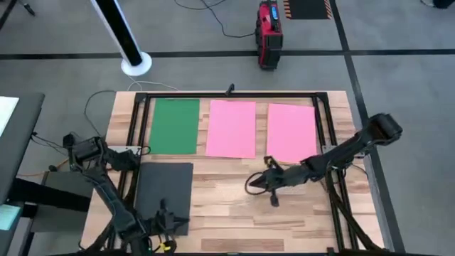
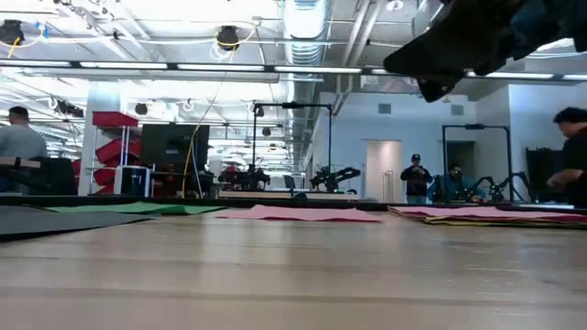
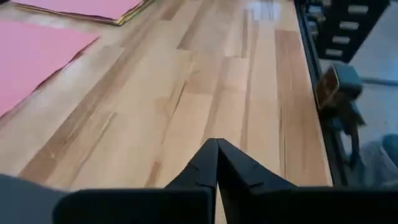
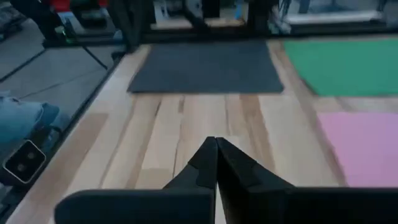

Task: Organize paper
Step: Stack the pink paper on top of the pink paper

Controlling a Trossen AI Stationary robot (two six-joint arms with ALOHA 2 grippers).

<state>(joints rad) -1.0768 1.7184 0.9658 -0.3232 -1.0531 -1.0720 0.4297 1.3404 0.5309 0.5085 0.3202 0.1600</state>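
L hand (image 3: 217,163) pinched together w/ nothing, over bare tabletop (image 3: 205,81); pink sheets (image 3: 37,53) beyond.

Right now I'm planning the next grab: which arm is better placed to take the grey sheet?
Left. Its hand is at the grey sheet's near edge, fingers shut. The right hand hangs over bare table beside it, also shut.

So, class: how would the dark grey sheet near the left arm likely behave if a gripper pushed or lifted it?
The dark grey sheet lies thin and flat on the wooden tabletop, so it is probably light and would slide when pushed. Lifted by one edge, it would likely droop. With no raised edge showing, fingers may struggle to get under it.
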